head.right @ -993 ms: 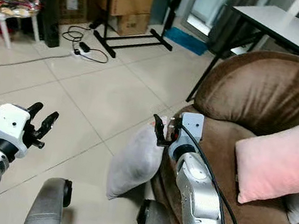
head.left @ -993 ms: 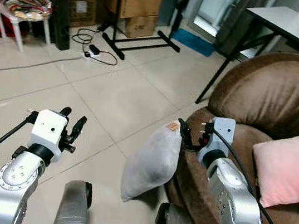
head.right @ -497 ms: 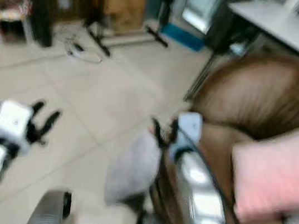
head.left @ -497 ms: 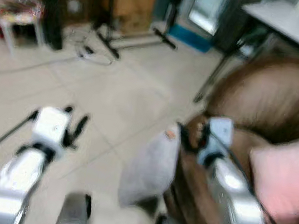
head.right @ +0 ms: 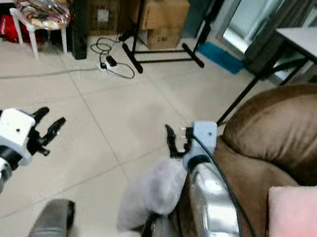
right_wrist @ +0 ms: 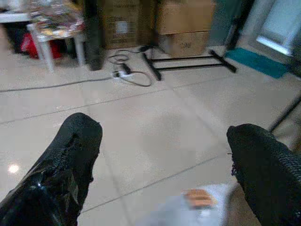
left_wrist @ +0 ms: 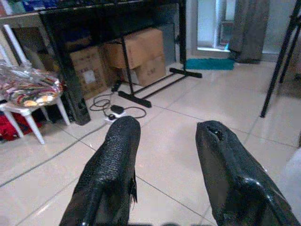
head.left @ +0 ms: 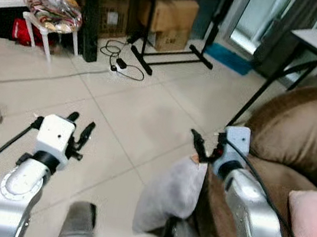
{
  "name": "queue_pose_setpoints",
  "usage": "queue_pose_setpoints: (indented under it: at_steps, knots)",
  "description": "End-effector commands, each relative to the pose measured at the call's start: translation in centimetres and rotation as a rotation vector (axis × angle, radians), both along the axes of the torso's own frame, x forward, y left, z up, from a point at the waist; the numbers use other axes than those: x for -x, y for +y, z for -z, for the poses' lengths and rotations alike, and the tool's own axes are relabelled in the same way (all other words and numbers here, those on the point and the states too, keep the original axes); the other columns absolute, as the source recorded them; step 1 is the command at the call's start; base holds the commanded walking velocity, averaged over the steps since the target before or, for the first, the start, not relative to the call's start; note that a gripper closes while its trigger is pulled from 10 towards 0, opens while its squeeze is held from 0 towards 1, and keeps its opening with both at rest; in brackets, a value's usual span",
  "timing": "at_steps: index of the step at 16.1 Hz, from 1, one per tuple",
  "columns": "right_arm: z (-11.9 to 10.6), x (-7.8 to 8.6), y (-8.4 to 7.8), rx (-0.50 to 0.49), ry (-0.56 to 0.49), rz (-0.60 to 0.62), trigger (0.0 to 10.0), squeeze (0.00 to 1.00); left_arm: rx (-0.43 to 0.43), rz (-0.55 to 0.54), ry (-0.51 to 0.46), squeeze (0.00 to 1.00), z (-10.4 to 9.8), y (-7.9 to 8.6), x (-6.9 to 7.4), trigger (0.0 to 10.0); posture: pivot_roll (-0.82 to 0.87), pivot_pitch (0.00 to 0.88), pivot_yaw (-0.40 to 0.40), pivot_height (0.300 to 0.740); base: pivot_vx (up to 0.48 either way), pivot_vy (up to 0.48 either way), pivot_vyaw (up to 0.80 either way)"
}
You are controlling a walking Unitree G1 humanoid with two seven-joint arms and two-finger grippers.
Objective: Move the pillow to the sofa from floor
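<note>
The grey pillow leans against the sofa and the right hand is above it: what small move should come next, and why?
Probably lower the right hand and close it on the top corner of the grey pillow. Its fingers are open just above that corner, gripping nothing, and the pillow leans against the brown sofa front, not yet on it.

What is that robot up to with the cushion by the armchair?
It is moving a grey fabric pillow off the tiled floor toward the brown plush sofa. The pillow leans against the sofa's front, its top corner just below the right gripper, whose fingers are open around nothing. The left gripper, also open, hangs over the tiles. A pink pillow already lies on the seat.
</note>
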State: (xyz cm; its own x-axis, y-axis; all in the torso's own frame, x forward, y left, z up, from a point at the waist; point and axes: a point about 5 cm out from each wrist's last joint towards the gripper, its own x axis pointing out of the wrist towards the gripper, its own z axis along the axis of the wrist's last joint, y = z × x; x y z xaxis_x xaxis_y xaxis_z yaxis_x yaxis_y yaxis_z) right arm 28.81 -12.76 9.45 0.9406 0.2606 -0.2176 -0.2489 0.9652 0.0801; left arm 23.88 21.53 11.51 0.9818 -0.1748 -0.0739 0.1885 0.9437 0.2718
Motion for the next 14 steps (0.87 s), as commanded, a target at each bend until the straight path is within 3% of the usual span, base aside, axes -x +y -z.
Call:
queue_pose_setpoints:
  at_steps: [1,11,13,14]
  knots:
    - [0.1,0.0,-0.5,0.009,0.007,0.011,10.0,0.00,-0.006,0.008,0.003,0.00,0.1,-0.4,0.0,10.0,0.10,0.000,-0.143,0.551,0.000,0.000,0.00]
    - [0.9,-0.1,-0.4,0.034,0.053,-0.011,10.0,0.00,-0.018,0.029,0.013,0.00,0.3,-0.8,0.0,10.0,0.10,0.000,-0.144,0.446,0.000,0.000,0.00]
    - [1.1,-0.4,0.1,0.039,0.060,-0.037,10.0,0.00,-0.022,0.045,0.028,0.00,0.4,-0.8,0.1,10.0,0.10,0.000,-0.143,0.441,0.000,0.000,0.00]
    - [1.7,-0.9,0.6,0.024,0.098,-0.063,10.0,1.00,-0.031,0.087,0.057,0.00,0.8,-0.9,0.2,10.0,0.11,0.000,-0.143,0.441,0.000,0.000,0.00]
